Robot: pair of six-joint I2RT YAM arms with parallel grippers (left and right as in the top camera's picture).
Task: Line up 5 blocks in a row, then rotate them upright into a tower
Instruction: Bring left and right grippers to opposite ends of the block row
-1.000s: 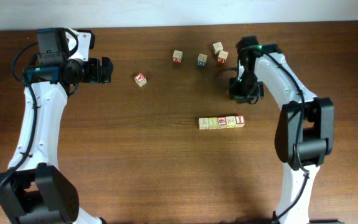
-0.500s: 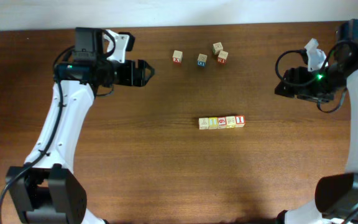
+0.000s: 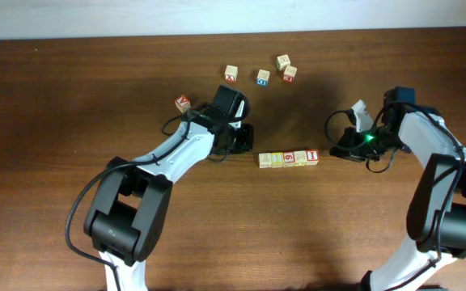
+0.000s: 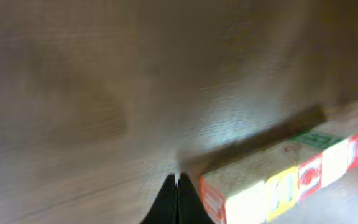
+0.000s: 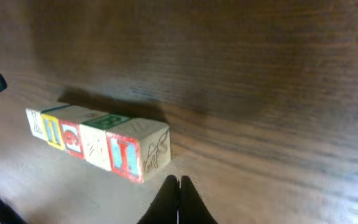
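Observation:
Five pale-wood blocks (image 3: pixel 289 158) lie in a tight row on the brown table, the red "I" block (image 3: pixel 312 156) at the right end. My left gripper (image 3: pixel 249 144) is shut and empty just off the row's left end. In the left wrist view its fingertips (image 4: pixel 178 183) rest low beside the row (image 4: pixel 284 180), apart from it. My right gripper (image 3: pixel 334 152) is shut and empty just off the right end. In the right wrist view its tips (image 5: pixel 179 182) sit near the "I" block (image 5: pixel 124 155), not touching.
At the back of the table stand loose cubes: a red-marked one (image 3: pixel 231 73), a blue-marked one (image 3: pixel 263 78), and two close together (image 3: pixel 286 68). Another red-marked cube (image 3: pixel 183 103) lies just behind my left arm.
The left arm swung from the back left down to the row's left end and its gripper shut. The right arm came in from the far right to the row's right end.

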